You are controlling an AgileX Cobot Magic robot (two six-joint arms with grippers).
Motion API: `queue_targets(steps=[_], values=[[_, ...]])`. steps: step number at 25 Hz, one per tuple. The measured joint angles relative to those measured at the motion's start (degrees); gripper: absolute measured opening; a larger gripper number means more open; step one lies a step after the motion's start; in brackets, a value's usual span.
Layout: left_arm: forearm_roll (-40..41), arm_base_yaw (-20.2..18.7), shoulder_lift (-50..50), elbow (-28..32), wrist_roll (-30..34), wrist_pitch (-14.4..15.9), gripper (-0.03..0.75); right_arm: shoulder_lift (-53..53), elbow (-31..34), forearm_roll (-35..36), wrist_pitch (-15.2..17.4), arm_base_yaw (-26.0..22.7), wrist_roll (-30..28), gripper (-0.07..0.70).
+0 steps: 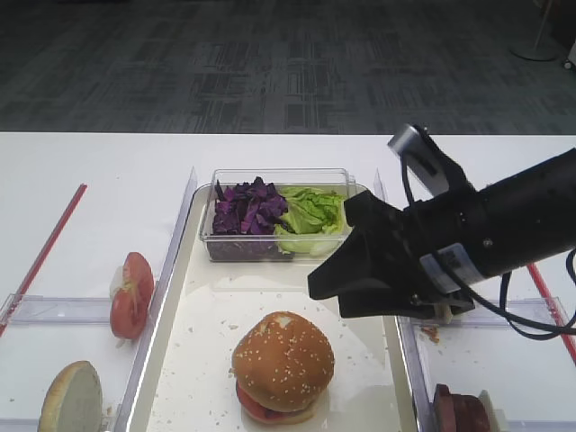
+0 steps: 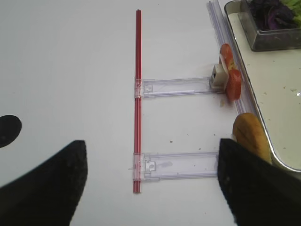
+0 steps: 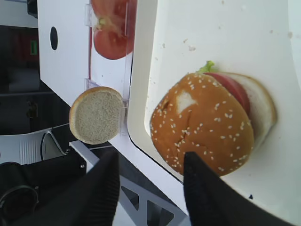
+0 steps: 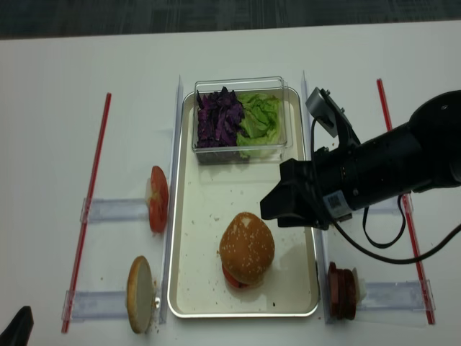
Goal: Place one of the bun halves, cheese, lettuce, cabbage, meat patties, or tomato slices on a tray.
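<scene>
A sesame bun top (image 1: 283,358) with a small pale patch sits on a stack in the cream tray (image 1: 202,306); a tomato slice (image 3: 235,87) and a bun bottom (image 3: 263,106) show under it. My right gripper (image 1: 317,283) hovers up and to the right of the stack, open, with nothing between its fingers (image 3: 151,156). The bun top (image 3: 202,125) lies just beyond one fingertip (image 3: 190,162). Far to the left my left gripper (image 2: 151,146) hangs open over bare table.
A clear box at the tray's far end holds purple cabbage (image 1: 245,209) and lettuce (image 1: 313,214). Left of the tray stand tomato slices (image 1: 131,293) and a bun half (image 1: 72,396) with a pale cut face. Meat patties (image 1: 459,409) stand at the right. Red sticks (image 2: 138,94) lie on both sides.
</scene>
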Motion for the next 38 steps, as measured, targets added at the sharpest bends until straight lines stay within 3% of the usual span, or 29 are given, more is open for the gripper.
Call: queue_targets(steps=[6,18,27,32,38], values=[[0.0,0.0,0.0,0.0,0.0,0.0,0.526,-4.55,-0.78,0.0,0.32,0.0,2.4,0.359],[0.0,0.0,0.0,0.0,0.0,0.0,0.526,-9.37,-13.28,-5.04,3.93,0.0,13.11,0.359],[0.0,0.0,0.0,0.0,0.0,0.0,0.526,-9.85,-18.59,-7.06,5.85,0.0,16.61,0.359],[0.0,0.0,0.0,0.0,0.0,0.0,0.526,-9.85,-19.06,-9.76,5.85,0.0,17.55,0.359],[0.0,0.0,0.0,0.0,0.0,0.0,0.526,-9.85,-19.06,-14.28,2.8,0.0,18.98,0.359]])
